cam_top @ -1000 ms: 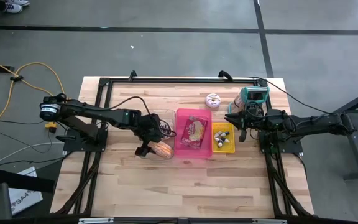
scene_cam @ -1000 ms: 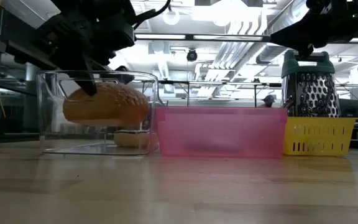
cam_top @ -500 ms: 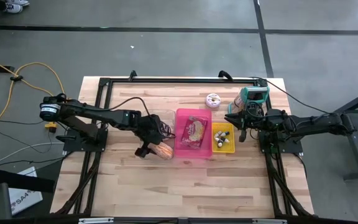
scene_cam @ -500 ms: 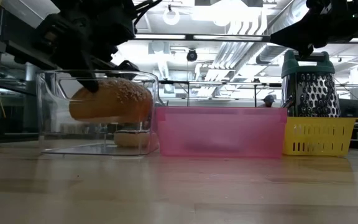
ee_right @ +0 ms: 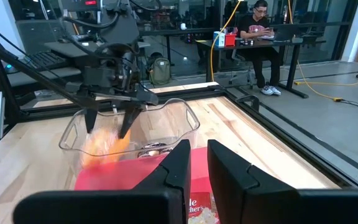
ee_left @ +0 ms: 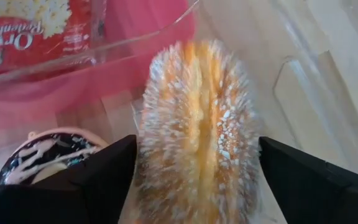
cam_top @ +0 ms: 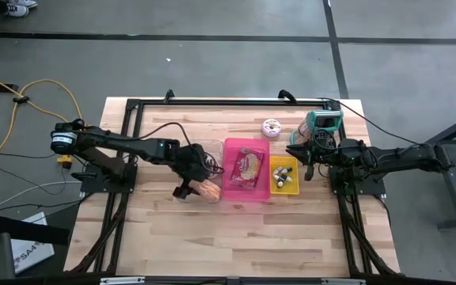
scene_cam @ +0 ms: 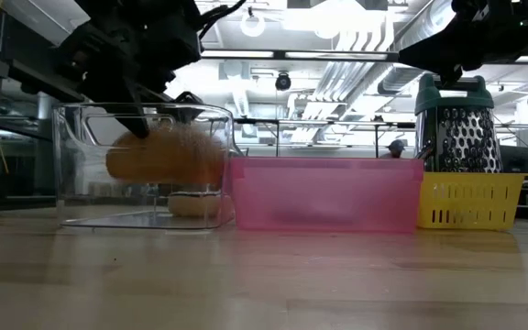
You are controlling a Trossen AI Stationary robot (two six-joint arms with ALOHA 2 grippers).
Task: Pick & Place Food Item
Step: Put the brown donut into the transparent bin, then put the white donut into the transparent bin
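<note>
My left gripper (ee_left: 194, 180) hangs over the clear container (cam_top: 204, 152), its fingers open on either side of a sesame bun (ee_left: 197, 124). The bun shows blurred in the low view (scene_cam: 168, 154) while the gripper is sharp. A chocolate-iced donut (ee_left: 36, 155) lies on the container's floor below. My right gripper (ee_right: 197, 168) waits shut at the table's right side, level, pointing toward the pink bin (cam_top: 246, 184). My left gripper comes from above, slanting down, with one finger (ee_left: 98, 180) on each flat side of the bun, which stands on edge between them, clear of the container's floor. Whether the fingers touch the blurred bun, I cannot tell.
The pink bin holds a popcorn packet (cam_top: 248, 165). To its right stands a yellow basket (cam_top: 284, 176) of small items, with a grater (cam_top: 323, 127) behind it. A pink donut (cam_top: 271, 126) lies on the far table. The near half of the table is bare wood.
The bun has shifted a little toward the pink bin inside the clear container's outline and has gone from sharp to blurred. My left arm has stayed over the container.
</note>
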